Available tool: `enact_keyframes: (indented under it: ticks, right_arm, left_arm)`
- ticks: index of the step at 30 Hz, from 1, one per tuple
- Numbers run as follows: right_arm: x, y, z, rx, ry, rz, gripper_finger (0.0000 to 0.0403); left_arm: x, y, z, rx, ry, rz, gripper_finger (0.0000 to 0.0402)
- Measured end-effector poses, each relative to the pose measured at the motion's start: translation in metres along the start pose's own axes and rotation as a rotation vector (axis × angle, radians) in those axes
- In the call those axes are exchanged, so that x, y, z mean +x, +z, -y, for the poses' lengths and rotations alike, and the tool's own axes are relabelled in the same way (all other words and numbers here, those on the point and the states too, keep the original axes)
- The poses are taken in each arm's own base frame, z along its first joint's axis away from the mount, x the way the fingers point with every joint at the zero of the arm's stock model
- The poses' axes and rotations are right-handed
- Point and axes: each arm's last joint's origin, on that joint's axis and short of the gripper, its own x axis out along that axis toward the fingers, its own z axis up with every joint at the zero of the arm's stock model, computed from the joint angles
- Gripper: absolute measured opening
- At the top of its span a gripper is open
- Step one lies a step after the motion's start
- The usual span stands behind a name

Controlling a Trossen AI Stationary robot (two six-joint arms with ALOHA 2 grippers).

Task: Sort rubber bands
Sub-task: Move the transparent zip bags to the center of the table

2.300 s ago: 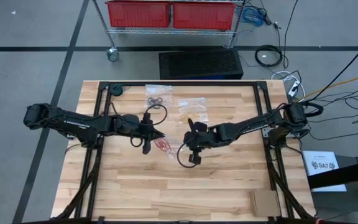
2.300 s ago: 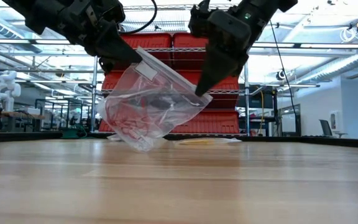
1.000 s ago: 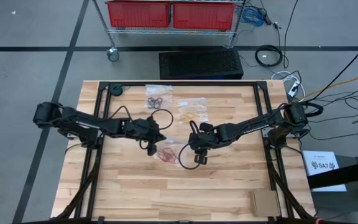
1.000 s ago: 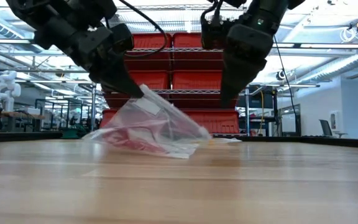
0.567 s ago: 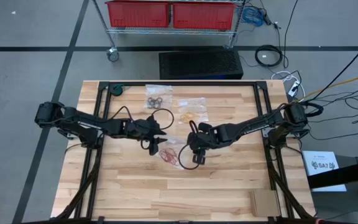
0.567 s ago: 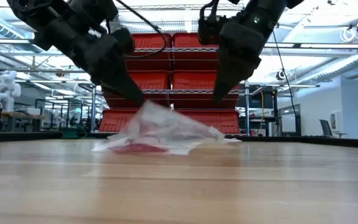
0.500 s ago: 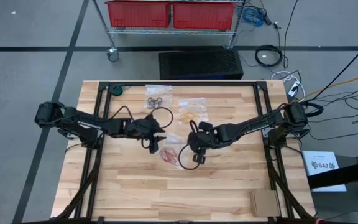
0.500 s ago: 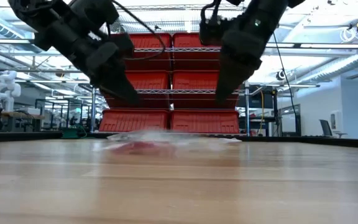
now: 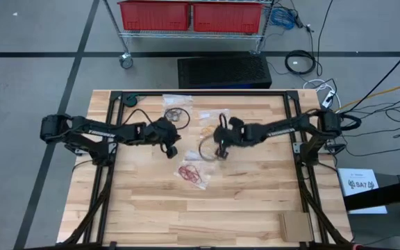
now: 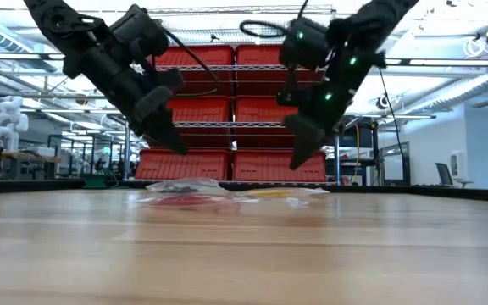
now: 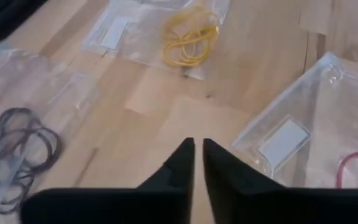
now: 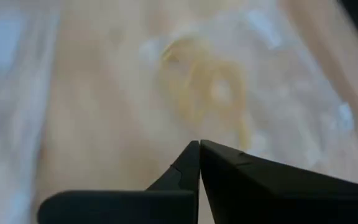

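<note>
Closed, both jaws, empty: left gripper (image 9: 174,151) and right gripper (image 9: 221,153) raised above table (image 9: 255,201). Rubber bands sorted in clear bags (image 9: 193,173): red loops (image 9: 192,173) mid-table, black (image 9: 176,114) and yellowish tan (image 11: 189,41) nearer far edge, thin, tangled, lying flat.

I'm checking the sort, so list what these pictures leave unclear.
- Count of red bands: too small in the high view; cut by the picture's edge in the left wrist view.
- Black bands: seen through the bag's plastic in the left wrist view, loops overlap, count unclear.
- Yellow bands: blurred in the right wrist view.
- Bags in the low view: lie flat, seen edge-on, contents mostly hidden.
- Loose bands on the table: too small to tell.
</note>
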Motion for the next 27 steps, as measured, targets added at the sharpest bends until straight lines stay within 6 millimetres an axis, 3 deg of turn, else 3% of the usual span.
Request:
enact_keyframes:
  ticks: [2,7,14,19,27]
  right_arm:
    - [0.009,0.005,0.018,0.071,-0.018,0.043,0.0001]
    - [0.031,0.007,0.052,0.176,-0.055,0.052,0.0]
    - [0.062,-0.012,0.057,0.152,-0.039,-0.114,0.0]
    - [0.049,-0.023,0.041,0.093,-0.038,-0.217,0.0]
    - [0.001,-0.054,0.009,-0.047,0.014,-0.463,0.0]
  left_arm:
    - [0.001,0.0,-0.005,-0.015,-0.01,-0.003,0.0009]
    - [0.001,0.001,-0.013,-0.026,0.0,-0.004,0.0005]
    - [0.001,-0.001,-0.014,-0.015,-0.006,-0.027,0.0003]
    - [0.001,-0.005,-0.014,-0.012,-0.003,-0.068,0.0003]
    - [0.001,-0.006,-0.014,-0.013,-0.002,-0.078,0.0002]
